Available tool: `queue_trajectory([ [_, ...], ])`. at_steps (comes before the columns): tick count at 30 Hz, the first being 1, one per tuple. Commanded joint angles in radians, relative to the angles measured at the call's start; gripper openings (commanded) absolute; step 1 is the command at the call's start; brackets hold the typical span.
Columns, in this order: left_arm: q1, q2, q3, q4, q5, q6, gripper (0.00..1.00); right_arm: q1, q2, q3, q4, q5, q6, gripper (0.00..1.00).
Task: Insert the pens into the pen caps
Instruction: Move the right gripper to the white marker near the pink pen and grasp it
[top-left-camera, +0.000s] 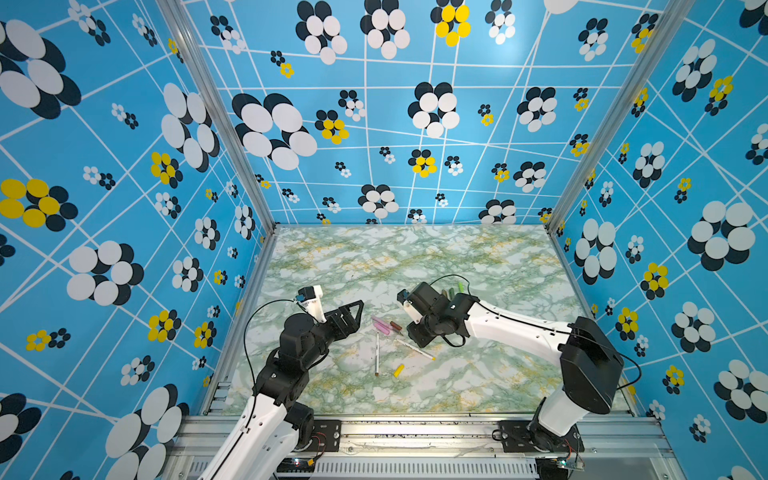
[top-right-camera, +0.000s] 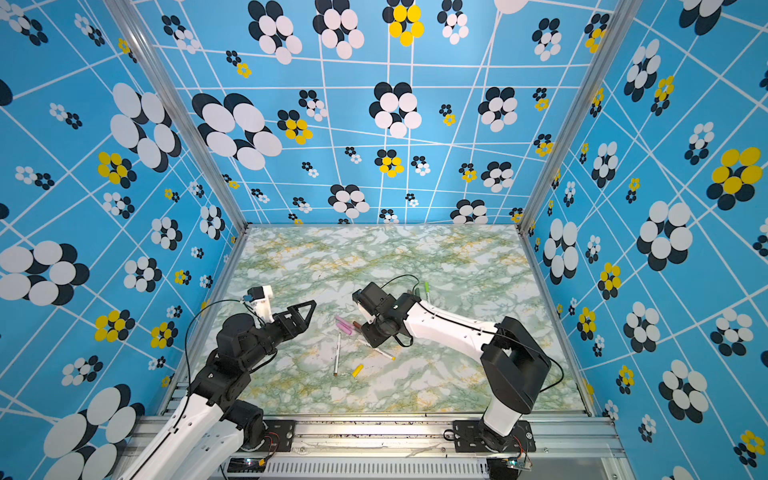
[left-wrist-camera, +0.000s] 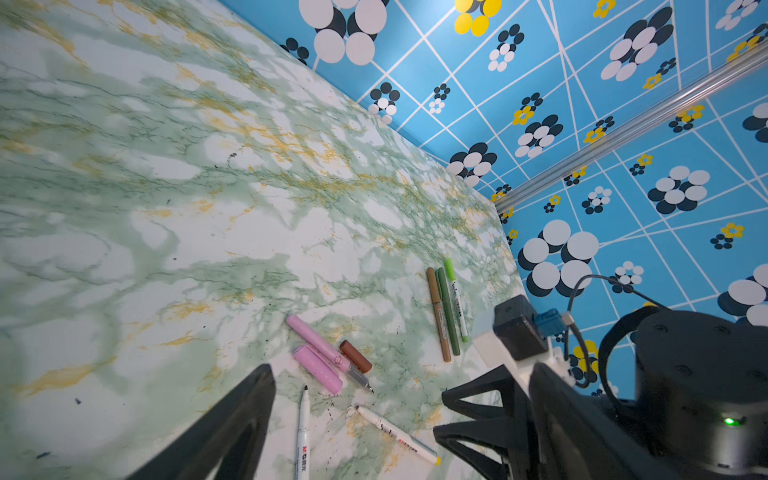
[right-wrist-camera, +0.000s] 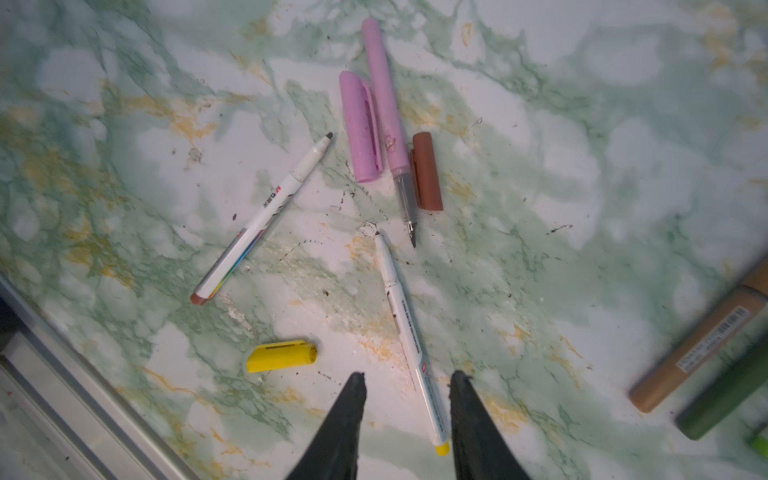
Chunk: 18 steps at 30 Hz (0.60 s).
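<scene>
Right wrist view: the right hand (right-wrist-camera: 408, 376) has its fingers apart, straddling the yellow-ended pen (right-wrist-camera: 409, 332), which lies flat on the tabletop (right-wrist-camera: 582, 166); neither finger clearly touches it. The yellow cap (right-wrist-camera: 281, 355) lies empty nearby, toward the tabletop's near edge. The pink cap (right-wrist-camera: 360, 129), also empty, lies alongside the pink pen (right-wrist-camera: 384, 104), with the brown cap (right-wrist-camera: 427, 170) against that pen's other side. The brown-ended pen (right-wrist-camera: 266, 216) lies uncapped beside them. Farther toward the right edge, the tan pen (left-wrist-camera: 438, 316), dark green pen (left-wrist-camera: 449, 311) and light green pen (left-wrist-camera: 455, 299) lie capped, side by side. The left hand (top-left-camera: 352, 311) hangs wide open, left of the group.
</scene>
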Motion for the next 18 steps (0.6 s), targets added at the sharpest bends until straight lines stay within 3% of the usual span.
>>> queue_trajectory([
  [1,0.01,-0.056,-0.027,-0.056,-0.047,-0.026,0.97,0.02,0.042,0.013,-0.008,0.027,-0.042,0.38],
  [8,0.016,-0.121,-0.056,-0.09,-0.069,-0.042,0.98,0.04,0.109,0.028,-0.015,0.037,-0.055,0.38],
  [18,0.027,-0.076,-0.033,-0.084,-0.021,-0.025,1.0,0.04,0.174,0.032,-0.011,0.065,-0.047,0.37],
])
